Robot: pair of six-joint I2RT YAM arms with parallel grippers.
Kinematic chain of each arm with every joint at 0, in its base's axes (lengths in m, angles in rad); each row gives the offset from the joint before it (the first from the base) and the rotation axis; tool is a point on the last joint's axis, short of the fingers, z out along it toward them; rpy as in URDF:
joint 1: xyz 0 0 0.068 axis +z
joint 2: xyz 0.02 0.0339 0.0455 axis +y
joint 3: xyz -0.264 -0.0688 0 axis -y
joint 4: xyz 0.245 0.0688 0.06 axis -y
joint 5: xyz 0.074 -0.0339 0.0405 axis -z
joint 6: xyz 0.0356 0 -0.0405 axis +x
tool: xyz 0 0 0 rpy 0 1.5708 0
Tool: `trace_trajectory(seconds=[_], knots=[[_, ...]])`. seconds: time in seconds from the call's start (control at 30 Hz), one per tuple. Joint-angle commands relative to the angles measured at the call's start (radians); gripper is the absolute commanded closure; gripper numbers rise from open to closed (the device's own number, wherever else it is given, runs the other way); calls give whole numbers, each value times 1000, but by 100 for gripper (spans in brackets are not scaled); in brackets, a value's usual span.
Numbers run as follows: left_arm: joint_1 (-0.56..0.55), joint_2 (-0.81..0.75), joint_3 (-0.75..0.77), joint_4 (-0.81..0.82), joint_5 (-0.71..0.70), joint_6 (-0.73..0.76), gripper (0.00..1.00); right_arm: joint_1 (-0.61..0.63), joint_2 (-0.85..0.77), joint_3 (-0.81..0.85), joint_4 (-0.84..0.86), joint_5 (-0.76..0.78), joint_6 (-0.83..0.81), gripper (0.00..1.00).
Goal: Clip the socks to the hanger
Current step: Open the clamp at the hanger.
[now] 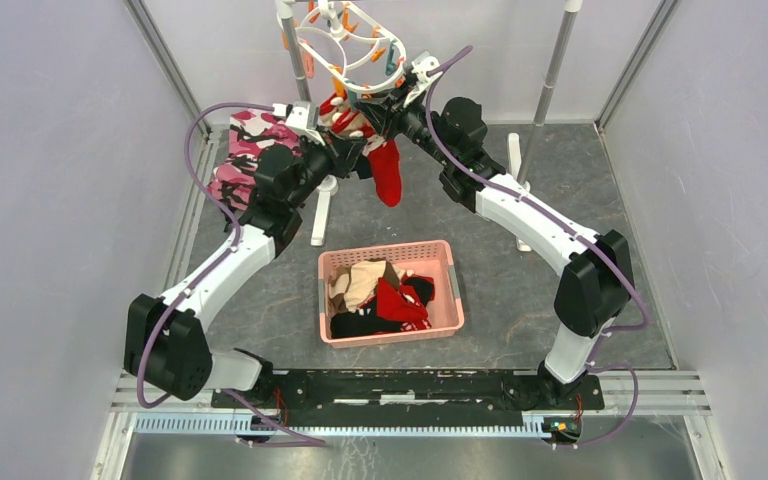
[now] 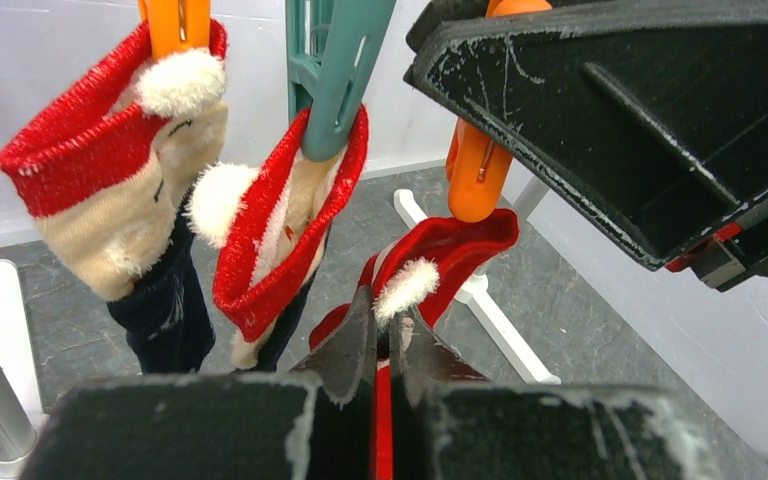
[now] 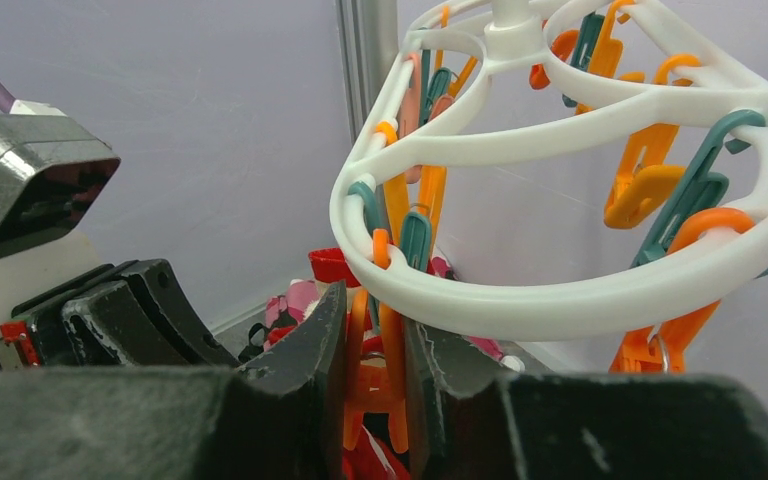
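Up at the back of the table, under the white hanger [image 1: 350, 45], both my arms meet. My left claw [image 2: 388, 335] is clenched on a red sock [image 2: 450, 245] with a white pompom, pinching it just below the cuff, and the rest of it hangs down from my fingers. My right claw [image 3: 375, 335] is grasping an orange clip [image 3: 390, 370] that dangles from the near rim of the ring, one finger pressed to each side. The red sock's cuff sits right at that clip's lower tip; whether the clip bites it I cannot tell. Beside it two more hang clipped: a red-and-beige sock [image 2: 110, 190] on a second orange clip [image 2: 175, 20] and a red-cuffed sock [image 2: 280, 230] on a teal clip [image 2: 335, 80]. Down on the table, well apart from the hanger, a pink basket [image 1: 454, 290] holds loose socks [image 1: 380, 298].
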Motion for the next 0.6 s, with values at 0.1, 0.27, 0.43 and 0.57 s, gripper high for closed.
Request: trace_trajectory(seconds=[0.1,0.27,0.43,0.57], knots=[[9,2,60,-14,11,-75,98,1,-22,39,-8,-17,-8,98],[15,10,75,-22,19,-78,98,0,-24,42,-12,-18,-13,98],[16,20,92,-34,33,-82,98,1,-24,43,-13,-20,-17,98],[20,35,112,-60,36,-78,98,1,-22,48,-14,-25,-20,98]])
